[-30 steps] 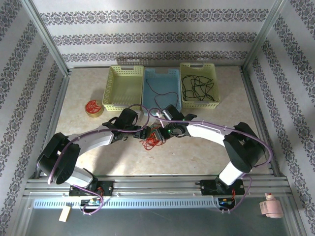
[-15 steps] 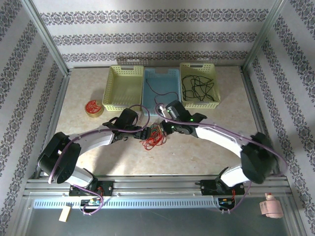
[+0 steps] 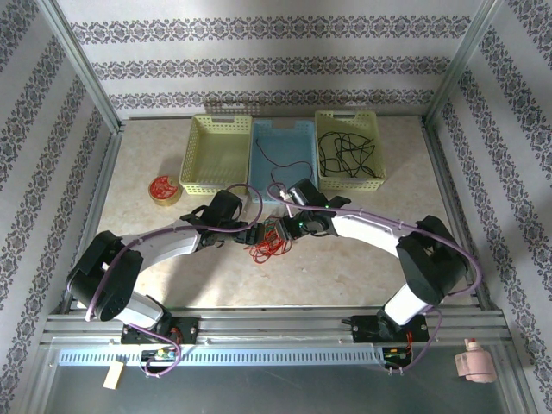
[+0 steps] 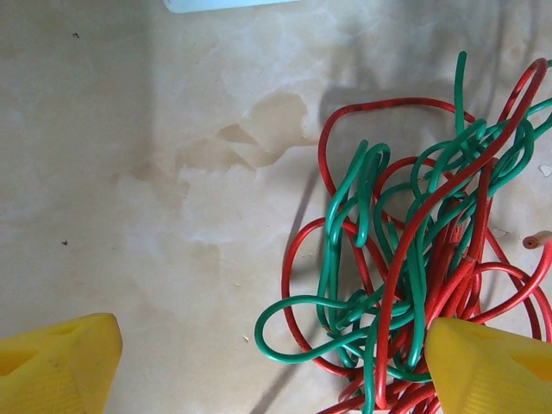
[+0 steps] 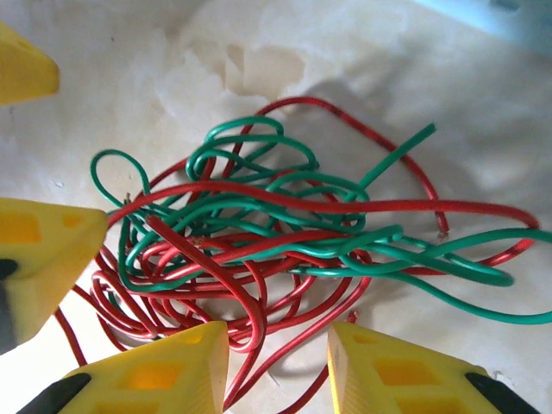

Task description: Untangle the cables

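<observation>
Teasing the tangled cables point(image 4: 405, 259) apart seems the step; left claw point(image 4: 272, 345) gapes wide, right claw point(image 5: 276, 336) part-open over them; next likely needs one strand pinched.

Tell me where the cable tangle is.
In the top view, the cable tangle lies mid-table in front of the blue basket, where the left tool and right tool meet.

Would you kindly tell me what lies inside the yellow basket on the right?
Black cables lie looped inside the yellow basket; the floor beneath their loops is hidden.
</observation>
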### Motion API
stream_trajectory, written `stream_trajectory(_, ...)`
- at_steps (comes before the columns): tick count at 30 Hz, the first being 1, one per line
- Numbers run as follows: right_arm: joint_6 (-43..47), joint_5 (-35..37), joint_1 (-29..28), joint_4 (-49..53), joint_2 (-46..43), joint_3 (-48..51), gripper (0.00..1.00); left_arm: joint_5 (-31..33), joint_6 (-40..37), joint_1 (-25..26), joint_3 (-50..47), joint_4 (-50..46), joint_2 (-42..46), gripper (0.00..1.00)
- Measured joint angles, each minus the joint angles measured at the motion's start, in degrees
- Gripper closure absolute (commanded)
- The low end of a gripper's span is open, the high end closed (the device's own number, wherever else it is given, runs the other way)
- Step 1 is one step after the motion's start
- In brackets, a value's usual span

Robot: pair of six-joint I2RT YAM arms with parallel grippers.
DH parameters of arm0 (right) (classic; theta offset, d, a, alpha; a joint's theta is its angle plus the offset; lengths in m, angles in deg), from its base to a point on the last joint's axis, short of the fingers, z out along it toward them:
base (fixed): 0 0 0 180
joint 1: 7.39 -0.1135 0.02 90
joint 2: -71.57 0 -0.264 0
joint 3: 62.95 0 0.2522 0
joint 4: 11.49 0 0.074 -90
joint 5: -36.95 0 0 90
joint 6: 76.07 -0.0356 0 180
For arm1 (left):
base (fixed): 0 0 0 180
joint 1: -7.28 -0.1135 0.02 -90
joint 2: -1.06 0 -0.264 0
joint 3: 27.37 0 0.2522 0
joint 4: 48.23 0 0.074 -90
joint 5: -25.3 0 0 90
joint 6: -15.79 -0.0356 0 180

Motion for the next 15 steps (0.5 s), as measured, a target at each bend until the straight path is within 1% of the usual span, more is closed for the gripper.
stream_trajectory(10, 0.07, -2.49, 0.0, -0.48, 5.44, -3.48, 0.69, 0.17, 0.0, 0.0, 0.0, -0.07, -0.9, 0.09)
stream_trajectory(11, 0.04, -2.71, -0.02, -0.5, 6.05, -3.78, 0.71, 0.17, 0.0, 0.0, 0.0, -0.09, -1.14, 0.09)
stream_trajectory(13, 0.0, -2.93, -0.02, -0.72, 6.75, -3.91, 0.83, 0.17, 0.0, 0.0, 0.0, -0.13, -1.44, 0.09)
stream_trajectory(15, -0.02, -2.97, -0.02, -0.68, 6.84, -3.91, 0.92, 0.15, 0.0, 0.04, 0.0, -0.2, -1.46, 0.08)
